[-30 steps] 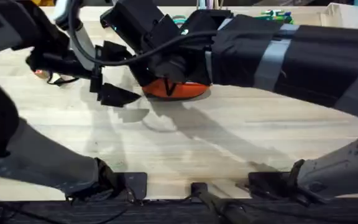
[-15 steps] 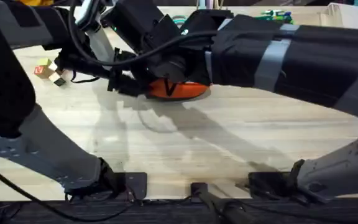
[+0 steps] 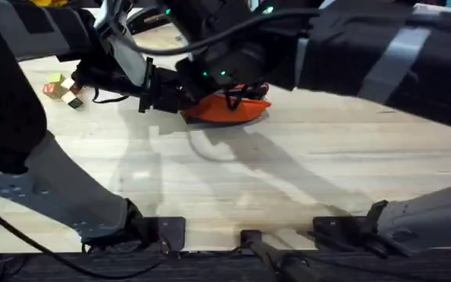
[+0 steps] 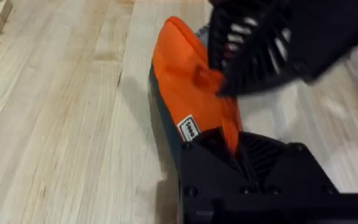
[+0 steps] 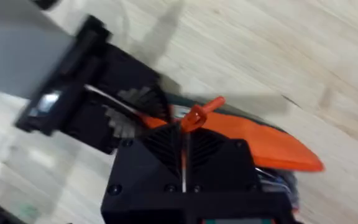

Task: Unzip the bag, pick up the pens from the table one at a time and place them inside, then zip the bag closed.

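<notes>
A: Left gripper first: black fingers pinched on the left end of the orange pencil pouch, coming in from the table's left side. On the left wrist cam the fingers sit w/ orange fabric squeezed between them, just past the small white label on the pouch.

B: Anything further left?

A: Couple of small coloured blocks near the left edge of the wooden table, well apart from the pouch. Not touched.

B: OK, pouch itself?

A: Lies flat on the table, mid-back of the overhead view, long axis running left-right, dark underside showing along its lower edge. Both arms crowd over it, so approx. half is hidden from above.

B: Right gripper?

A: Right gripper is directly above the pouch, arm reaching across from the right. Right wrist cam: fingers pressed together on the orange pull tab, tab sticking up and out past the fingertips. Pouch stretches away beneath, pointed end to one side, left gripper clamped on the other end.

B: Zip open or closed?

A: Can't tell, grippers cover it. Right gripper also blocks part of the pouch's right side in the left wrist view.
</notes>
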`<action>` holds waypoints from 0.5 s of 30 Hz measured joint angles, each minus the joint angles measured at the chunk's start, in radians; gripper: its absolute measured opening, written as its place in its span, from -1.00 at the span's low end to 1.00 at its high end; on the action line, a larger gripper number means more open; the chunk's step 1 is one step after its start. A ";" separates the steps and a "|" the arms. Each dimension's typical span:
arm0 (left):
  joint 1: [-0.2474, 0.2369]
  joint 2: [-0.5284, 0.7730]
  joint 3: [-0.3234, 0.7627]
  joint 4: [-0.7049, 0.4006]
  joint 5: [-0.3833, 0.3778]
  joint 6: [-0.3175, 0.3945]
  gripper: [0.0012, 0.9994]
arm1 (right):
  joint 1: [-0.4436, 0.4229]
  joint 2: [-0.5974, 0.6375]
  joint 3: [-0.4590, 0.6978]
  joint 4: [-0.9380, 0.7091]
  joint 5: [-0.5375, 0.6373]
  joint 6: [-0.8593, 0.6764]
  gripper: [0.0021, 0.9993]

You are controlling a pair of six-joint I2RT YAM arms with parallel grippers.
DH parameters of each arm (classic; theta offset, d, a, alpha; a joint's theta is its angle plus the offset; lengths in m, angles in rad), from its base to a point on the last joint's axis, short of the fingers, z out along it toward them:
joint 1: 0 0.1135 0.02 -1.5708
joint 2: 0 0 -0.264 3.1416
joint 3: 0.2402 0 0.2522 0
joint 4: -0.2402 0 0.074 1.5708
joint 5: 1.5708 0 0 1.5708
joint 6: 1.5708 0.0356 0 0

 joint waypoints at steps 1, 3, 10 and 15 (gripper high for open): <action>-0.004 0.000 0.000 0.001 0.000 0.000 -0.91 | -0.010 -0.002 0.000 -0.015 -0.008 0.000 -0.94; -0.010 0.000 0.000 0.006 -0.003 0.000 -0.91 | -0.027 -0.005 0.000 -0.042 -0.015 0.000 -0.94; -0.009 0.001 0.000 0.015 -0.021 0.000 -0.91 | -0.105 -0.008 0.000 -0.132 -0.023 0.000 -0.94; -0.013 0.001 0.000 0.015 -0.017 0.000 -0.91 | -0.147 -0.008 0.000 -0.156 -0.057 0.000 -0.94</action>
